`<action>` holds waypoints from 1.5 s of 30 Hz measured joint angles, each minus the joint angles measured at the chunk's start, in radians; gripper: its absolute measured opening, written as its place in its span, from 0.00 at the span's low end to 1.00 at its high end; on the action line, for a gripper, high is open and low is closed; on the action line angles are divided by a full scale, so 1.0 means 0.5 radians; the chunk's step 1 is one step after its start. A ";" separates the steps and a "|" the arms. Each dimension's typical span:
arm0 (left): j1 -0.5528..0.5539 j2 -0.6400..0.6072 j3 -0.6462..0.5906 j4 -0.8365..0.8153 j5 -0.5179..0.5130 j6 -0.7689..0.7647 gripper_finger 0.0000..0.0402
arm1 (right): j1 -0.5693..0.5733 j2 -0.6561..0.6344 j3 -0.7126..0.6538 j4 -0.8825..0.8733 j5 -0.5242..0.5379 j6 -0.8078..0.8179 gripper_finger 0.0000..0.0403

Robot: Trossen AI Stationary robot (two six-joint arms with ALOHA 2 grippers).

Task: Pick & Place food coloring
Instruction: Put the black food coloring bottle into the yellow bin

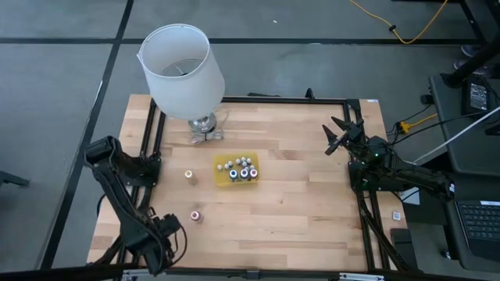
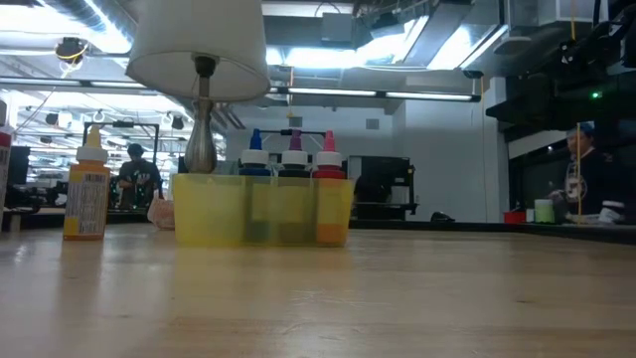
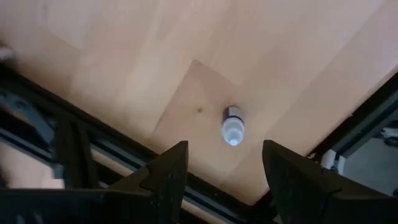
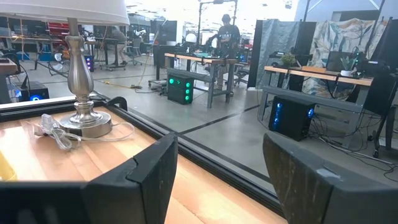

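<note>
Inside tray (image 1: 219, 176): bottle cluster (image 1: 238, 168), placed. Left of tray on tabletop (image 1: 297, 203): three bottles (image 1: 188, 175) (image 1: 196, 215) remaining. Left gripper (image 1: 173, 234) near one, fingers apart, empty. Right gripper (image 1: 341, 134) idle, apart.

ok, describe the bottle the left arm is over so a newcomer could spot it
Start at the yellow tray mid-table, in front of the lamp. Three bottles stand loose on the wood to its left; take the bottle nearest the front edge, beside the left end effector. Unlike the loose bottle level with the tray, it has a white top and stands further from the tray.
</note>
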 joint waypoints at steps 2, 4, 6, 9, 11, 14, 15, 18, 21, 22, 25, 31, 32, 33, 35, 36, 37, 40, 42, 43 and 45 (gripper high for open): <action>-0.024 0.026 0.000 0.046 0.000 -0.057 0.49 | 0.000 0.000 0.000 0.000 0.000 0.000 0.59; -0.045 0.056 0.000 0.077 0.000 -0.105 0.49 | -0.001 0.000 0.000 0.000 0.000 0.000 0.59; -0.066 0.086 0.000 0.120 -0.003 -0.143 0.49 | 0.000 0.000 0.000 0.000 0.000 0.000 0.59; -0.098 0.145 0.000 0.163 -0.002 -0.190 0.49 | 0.000 0.000 0.000 0.000 0.000 0.000 0.59; -0.115 0.187 0.000 0.180 -0.002 -0.197 0.49 | 0.000 0.001 0.000 0.000 0.000 0.000 0.59; -0.133 0.243 0.000 0.183 -0.002 -0.210 0.49 | 0.000 0.000 0.000 0.000 0.000 0.000 0.59; -0.138 0.260 -0.001 0.187 -0.002 -0.209 0.49 | 0.000 0.001 0.000 0.000 0.000 0.000 0.59; -0.138 0.308 -0.001 0.190 -0.013 -0.197 0.49 | 0.000 0.001 0.000 0.000 0.000 0.000 0.59; -0.137 0.346 -0.001 0.211 -0.018 -0.173 0.49 | 0.000 0.000 0.000 0.000 0.000 0.000 0.59; -0.136 0.357 -0.001 0.231 -0.020 -0.159 0.49 | -0.001 0.000 0.000 0.000 0.000 0.000 0.59; -0.136 0.386 -0.001 0.261 -0.038 -0.142 0.49 | 0.000 0.000 0.000 0.000 0.000 0.000 0.59; -0.136 0.397 -0.002 0.261 -0.037 -0.117 0.49 | -0.001 0.001 0.000 0.000 0.000 0.000 0.59; -0.136 0.397 -0.002 0.261 -0.037 -0.116 0.49 | 0.000 0.000 0.000 0.000 0.000 0.000 0.59; -0.136 0.397 -0.002 0.261 -0.037 -0.115 0.49 | 0.000 0.000 0.000 0.000 0.000 0.000 0.59; -0.136 0.397 -0.002 0.261 -0.037 -0.104 0.49 | -0.001 0.000 0.000 0.000 0.000 0.000 0.59; -0.136 0.397 -0.002 0.261 -0.037 -0.102 0.49 | 0.000 0.000 0.000 0.000 0.000 0.000 0.59; -0.136 0.397 -0.002 0.260 -0.039 -0.101 0.49 | 0.000 0.000 0.000 0.000 0.000 0.000 0.59; -0.136 0.397 -0.002 0.260 -0.040 -0.089 0.46 | 0.000 0.001 0.000 0.000 0.000 0.000 0.59; -0.136 0.397 -0.002 0.253 -0.041 -0.086 0.44 | 0.000 0.000 0.000 0.000 0.000 0.000 0.59; -0.136 0.397 -0.002 0.248 -0.043 -0.085 0.42 | 0.000 0.001 0.000 0.000 0.000 0.000 0.59; -0.136 0.397 -0.002 0.244 -0.044 -0.075 0.38 | 0.000 0.000 0.000 0.000 0.000 0.000 0.59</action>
